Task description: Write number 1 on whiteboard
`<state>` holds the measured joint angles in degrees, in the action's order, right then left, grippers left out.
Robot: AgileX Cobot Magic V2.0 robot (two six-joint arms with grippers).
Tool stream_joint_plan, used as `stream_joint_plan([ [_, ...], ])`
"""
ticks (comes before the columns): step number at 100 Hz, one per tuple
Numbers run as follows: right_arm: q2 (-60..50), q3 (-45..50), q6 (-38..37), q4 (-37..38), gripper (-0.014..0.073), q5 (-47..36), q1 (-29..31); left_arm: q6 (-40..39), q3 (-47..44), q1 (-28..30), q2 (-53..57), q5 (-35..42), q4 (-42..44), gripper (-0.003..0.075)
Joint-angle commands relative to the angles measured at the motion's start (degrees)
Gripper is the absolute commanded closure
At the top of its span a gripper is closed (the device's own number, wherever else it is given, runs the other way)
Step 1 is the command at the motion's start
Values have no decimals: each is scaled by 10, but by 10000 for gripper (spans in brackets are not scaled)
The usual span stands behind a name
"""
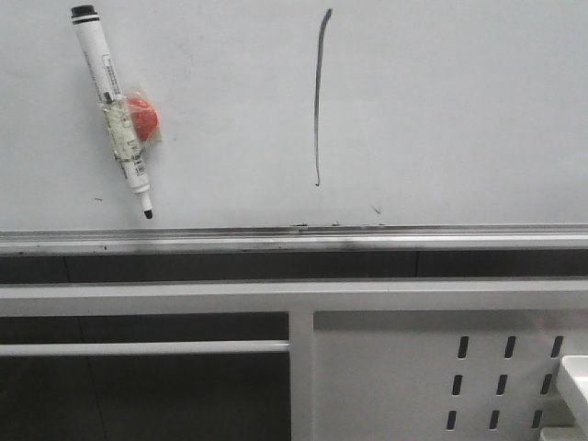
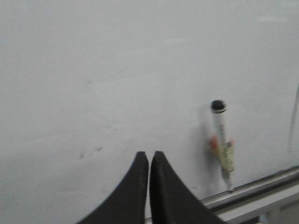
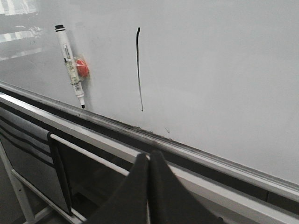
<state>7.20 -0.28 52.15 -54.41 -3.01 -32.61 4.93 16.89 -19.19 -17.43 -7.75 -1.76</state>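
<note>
- The whiteboard [image 1: 459,110] fills the upper part of the front view; a silver rail [image 1: 294,241] runs along its bottom edge.
- The number 1 [image 1: 318,101] is a thin, nearly vertical black stroke near the board's centre, ending in a small hook just above the rail.
- A marker [image 1: 112,110] clings to the board left of the stroke, tilted, uncapped tip down, with a red magnet [image 1: 142,114] taped to its barrel.
- Left gripper [image 2: 149,158]: fingers pressed together, holding nothing, apart from the marker.
- Right gripper [image 3: 149,158]: fingers pressed together, holding nothing, below the rail.
</note>
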Motion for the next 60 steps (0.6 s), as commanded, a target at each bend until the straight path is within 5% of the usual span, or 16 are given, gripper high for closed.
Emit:
stream_joint_plan([
  [1,5,-16,1,0,663,-23,1,-18,-21,58,35,49,-7,740],
  [24,5,-16,1,0,663,-23,1,-24,-98,183,152,4,-7,740],
  [60,5,-16,1,0,663,-22,1,-24,-186,210,191,2,-14,740],
])
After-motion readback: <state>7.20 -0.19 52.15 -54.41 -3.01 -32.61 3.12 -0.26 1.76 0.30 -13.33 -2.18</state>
